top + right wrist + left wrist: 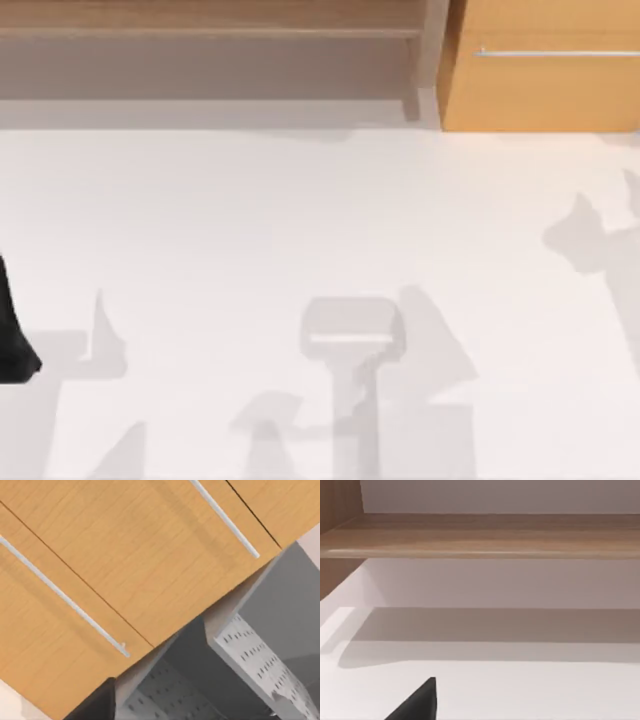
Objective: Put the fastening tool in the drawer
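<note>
A white counter [300,220] spreads below me, crossed by soft grey shadows; a long brown wooden shelf [200,30] lines its far edge.

The drawer [540,90] at the far right had a smooth orange-brown wood-grain front with a thin, shiny metal bar handle [555,52]. The long shelf [210,20] looked like brown grained wood. The table [300,220] was matt white.
</note>
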### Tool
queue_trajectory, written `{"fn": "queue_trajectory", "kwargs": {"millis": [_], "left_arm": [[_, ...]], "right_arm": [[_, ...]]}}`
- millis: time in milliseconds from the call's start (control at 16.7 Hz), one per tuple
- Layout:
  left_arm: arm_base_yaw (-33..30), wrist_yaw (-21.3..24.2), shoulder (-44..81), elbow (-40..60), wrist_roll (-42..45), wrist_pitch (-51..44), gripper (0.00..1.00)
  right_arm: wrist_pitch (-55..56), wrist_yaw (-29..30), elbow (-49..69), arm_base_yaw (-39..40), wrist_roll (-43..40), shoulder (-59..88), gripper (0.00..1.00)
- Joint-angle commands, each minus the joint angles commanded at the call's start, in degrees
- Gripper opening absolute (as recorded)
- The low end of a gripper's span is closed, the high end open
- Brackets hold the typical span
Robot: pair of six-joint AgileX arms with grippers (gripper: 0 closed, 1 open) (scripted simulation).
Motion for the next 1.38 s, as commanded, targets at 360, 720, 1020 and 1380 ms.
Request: {"fn": "queue_trajectory", "kwargs": {"millis": [360,720,1020,1380], "left_arm": [[0.0,0.0,0.0,0.0,0.0,0.0,1.00],[0.0,0.0,0.0,0.0,0.0,0.0,1.00],[0.0,0.0,0.0,0.0,0.0,0.0,1.00],[0.0,0.0,0.0,0.0,0.0,0.0,1.00]], "right_arm": [[18.6,3.7,13.1,2.7,-25.7,34.8,1.00],[34.8,6.9,25.2,5.2,-40.0,60.2,1.00],[40.9,8.0,29.9,6.1,-42.7,67.8,1.00],[40.4,7.8,30.6,5.9,-42.7,68.0,1.00]]}}
